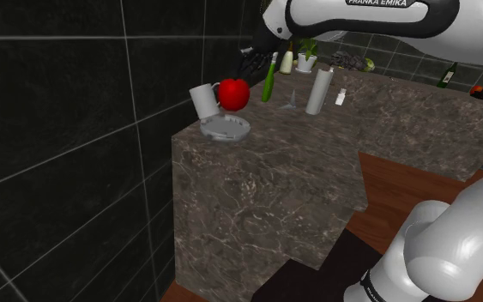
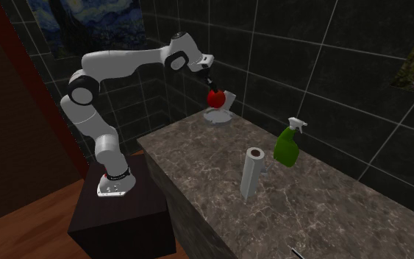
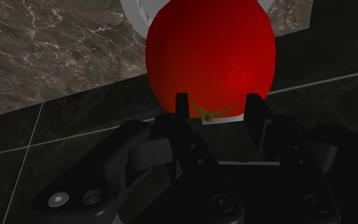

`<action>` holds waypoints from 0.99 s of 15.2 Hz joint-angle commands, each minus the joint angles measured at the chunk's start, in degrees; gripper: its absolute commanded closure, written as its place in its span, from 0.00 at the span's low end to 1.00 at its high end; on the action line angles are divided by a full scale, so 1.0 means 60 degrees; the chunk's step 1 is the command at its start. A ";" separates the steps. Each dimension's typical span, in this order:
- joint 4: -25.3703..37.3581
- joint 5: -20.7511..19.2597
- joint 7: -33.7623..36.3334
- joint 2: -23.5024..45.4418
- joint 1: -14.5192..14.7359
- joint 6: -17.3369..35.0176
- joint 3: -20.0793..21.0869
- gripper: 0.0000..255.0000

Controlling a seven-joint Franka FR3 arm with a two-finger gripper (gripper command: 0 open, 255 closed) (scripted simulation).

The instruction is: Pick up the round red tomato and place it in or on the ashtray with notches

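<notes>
Hovering in the shoulder view, the red tomato (image 1: 234, 94) hangs just above the grey ashtray (image 1: 226, 129). Second exterior view: same, carry nearly done. At the wrist, the gripper (image 3: 217, 105) clasps it; next, I reckon, lower and release.

The tomato (image 3: 210, 57) clasped in the hand (image 3: 217, 105) covers nearly all of the ashtray (image 3: 133, 9) beyond it. Only a pale arc of rim shows, and no notches can be made out there. The tomato's far side runs off the picture's edge. In the shoulder view the tomato hides part of the mug (image 1: 203, 100) just beyond the hand.
</notes>
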 commanded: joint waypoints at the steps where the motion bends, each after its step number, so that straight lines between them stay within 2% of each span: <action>1: -0.0326 0.0007 -0.0013 -0.0057 0.0000 0.0274 -0.0002 1.00; 11: -0.1782 0.0040 -0.0066 -0.0142 0.0020 0.1644 -0.0011 1.00; 15: -0.1781 0.0038 -0.0064 -0.0142 0.0027 0.1643 -0.0017 1.00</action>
